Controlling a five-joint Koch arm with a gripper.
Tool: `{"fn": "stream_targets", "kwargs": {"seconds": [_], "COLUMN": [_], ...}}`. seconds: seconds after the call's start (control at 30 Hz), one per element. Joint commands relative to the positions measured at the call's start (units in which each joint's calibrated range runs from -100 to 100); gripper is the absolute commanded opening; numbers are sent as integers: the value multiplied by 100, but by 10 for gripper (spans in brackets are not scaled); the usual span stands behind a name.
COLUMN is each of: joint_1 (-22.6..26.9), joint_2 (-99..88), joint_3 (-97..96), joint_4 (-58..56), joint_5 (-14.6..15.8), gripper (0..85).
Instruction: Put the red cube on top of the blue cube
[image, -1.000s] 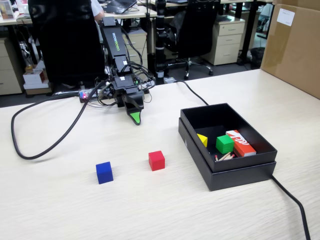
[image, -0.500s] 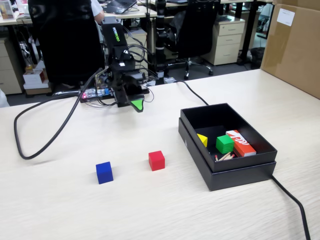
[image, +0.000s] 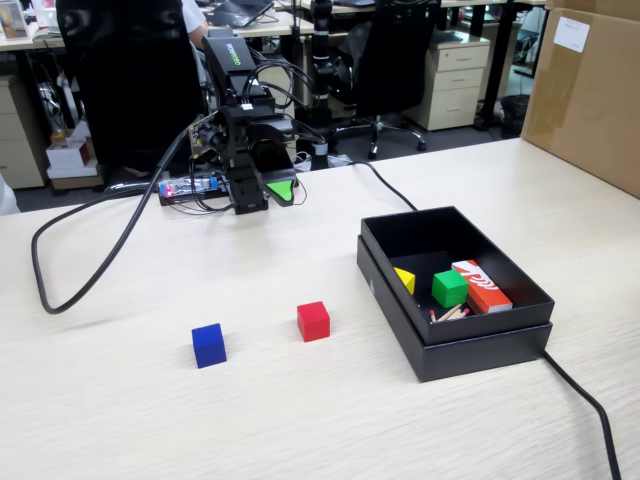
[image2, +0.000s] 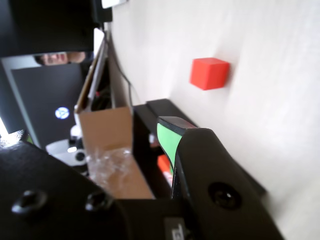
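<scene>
My pincer (image: 283, 190) hangs raised near my base, whether parted or clenched I cannot tell, well apart from the plain matte red cube (image: 313, 321) on the pale table (image: 300, 420), near the dark blue cube (image: 208, 345).

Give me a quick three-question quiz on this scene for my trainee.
1. True or false: the red cube already sits on the blue cube.
2. In the fixed view, which lies nearer the black box: A) red cube, B) blue cube?
3. Fill in: the green cube is inside the ____.

Key:
1. False; both rest on the table, apart, and the gripper is raised well behind them near the arm's base.
2. A.
3. Black box, beside a yellow piece and a red-orange box.
</scene>
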Motion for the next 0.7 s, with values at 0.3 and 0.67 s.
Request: {"fn": "stream_targets", "kwargs": {"seconds": [0.3, 0.67], "joint_1": [-10, -44], "joint_2": [90, 113], "joint_3": [2447, 1976], "joint_4": [-2166, -2779], "joint_5": [-112, -44], "gripper": [492, 499]}}
